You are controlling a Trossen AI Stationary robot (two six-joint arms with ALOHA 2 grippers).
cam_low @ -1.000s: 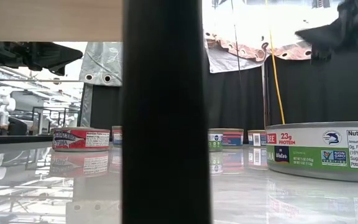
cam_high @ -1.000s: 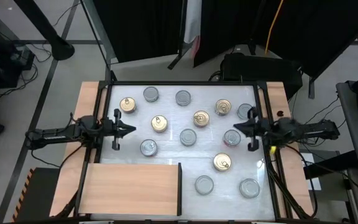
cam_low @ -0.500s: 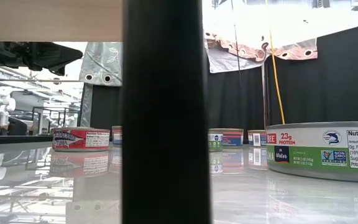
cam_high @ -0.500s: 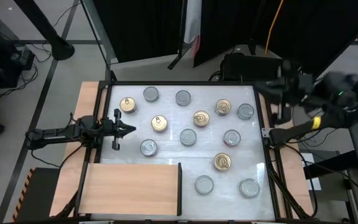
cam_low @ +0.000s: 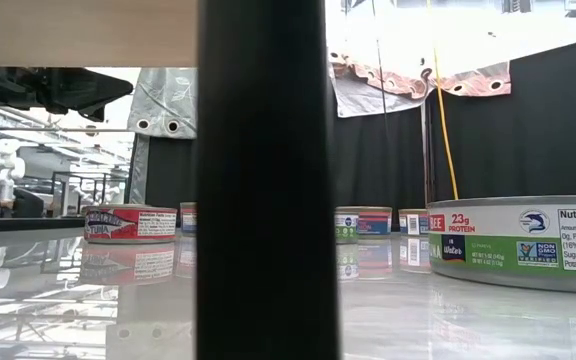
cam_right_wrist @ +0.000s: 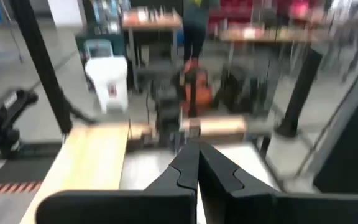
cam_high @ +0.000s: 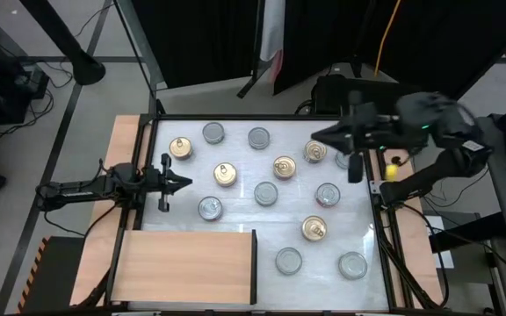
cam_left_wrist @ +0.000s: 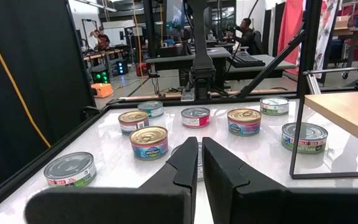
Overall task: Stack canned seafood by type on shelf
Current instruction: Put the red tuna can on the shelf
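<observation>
Low view: dark post hides the middle.

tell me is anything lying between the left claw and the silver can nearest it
Nothing visible does. The shut left claw hangs over bare white tabletop, and the silver can sits just ahead and to one side, with an open gap. The shelf lies beyond it.

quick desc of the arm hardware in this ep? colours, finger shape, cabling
Both arms are dark, near-black. The left gripper and the right gripper each carry two slim fingers tapering to a point. Dark cables trail from the left arm's base. The right arm shows a yellow band or tag near its base and a small green light on its wrist.
</observation>
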